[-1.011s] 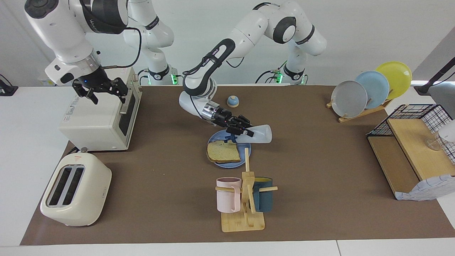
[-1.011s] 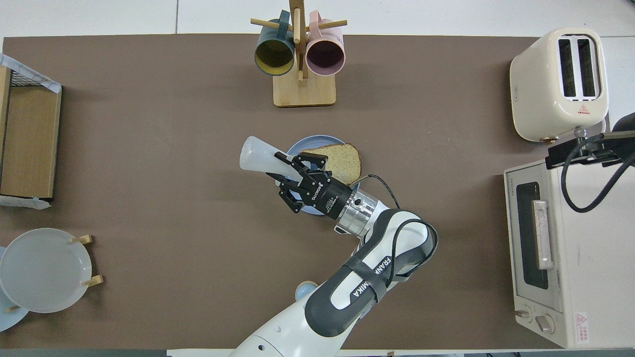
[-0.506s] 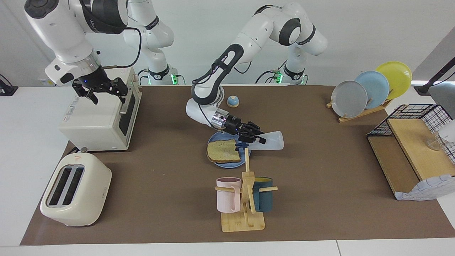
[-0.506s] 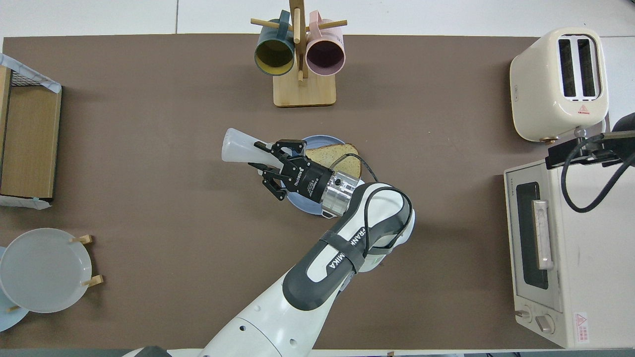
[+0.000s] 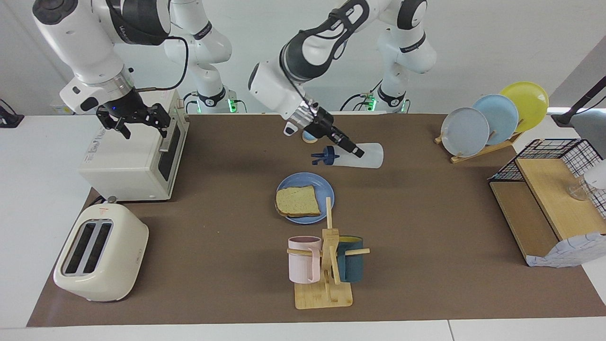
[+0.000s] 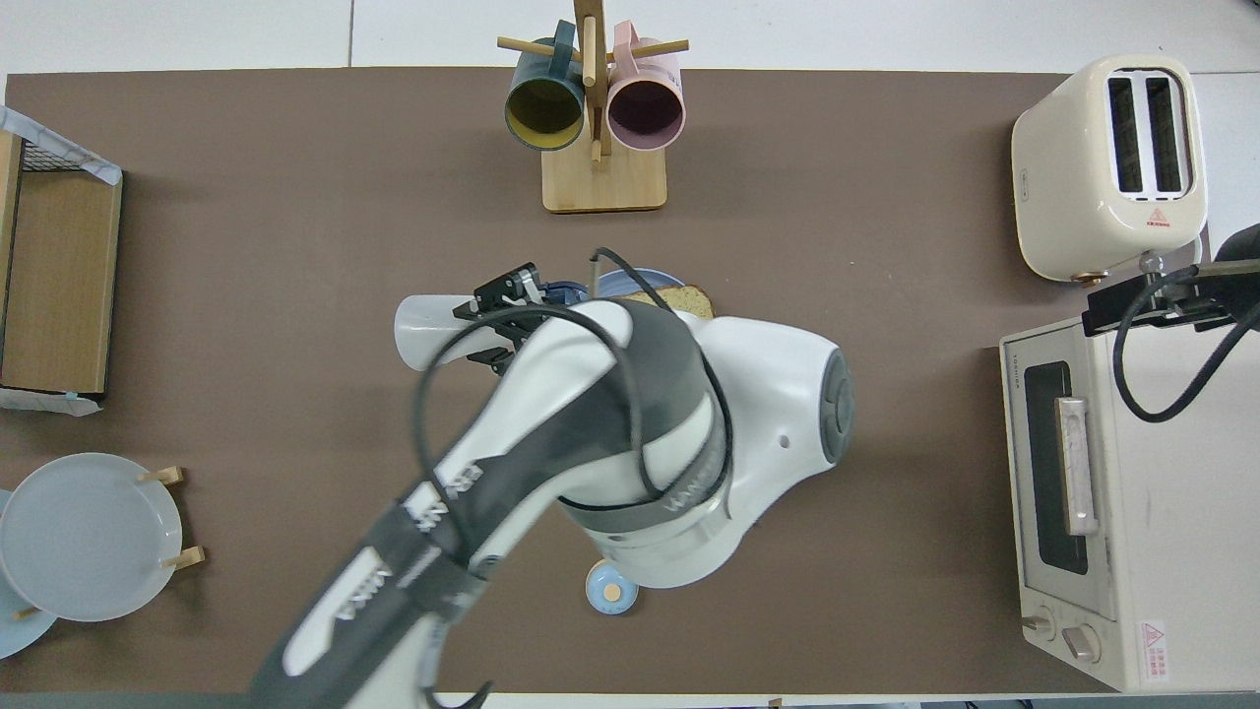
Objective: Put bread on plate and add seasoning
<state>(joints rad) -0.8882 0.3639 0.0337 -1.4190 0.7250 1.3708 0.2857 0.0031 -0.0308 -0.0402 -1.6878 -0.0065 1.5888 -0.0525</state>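
The bread (image 5: 297, 201) lies on the blue plate (image 5: 326, 187) at the middle of the mat. My left gripper (image 5: 357, 152) is shut on the seasoning bottle (image 5: 368, 156) and holds it on its side, up in the air over the mat beside the plate, its dark cap (image 5: 326, 157) pointing toward the right arm's end. In the overhead view the left arm covers most of the plate (image 6: 640, 279) and bread (image 6: 684, 295); the bottle (image 6: 433, 330) and left gripper (image 6: 497, 317) show. My right gripper (image 5: 137, 124) is open and waits over the toaster oven (image 5: 128, 156).
A mug rack (image 5: 326, 265) with two mugs stands just farther from the robots than the plate. A toaster (image 5: 102, 253) stands beside the oven. A plate rack (image 5: 492, 118) and a wire basket shelf (image 5: 549, 199) stand at the left arm's end. A blue bell (image 6: 610, 589) sits near the robots.
My left gripper has lifted the seasoning bottle up from over the plate and swung it toward the left arm's end. The bread now shows whole in the facing view. The right arm has not moved.
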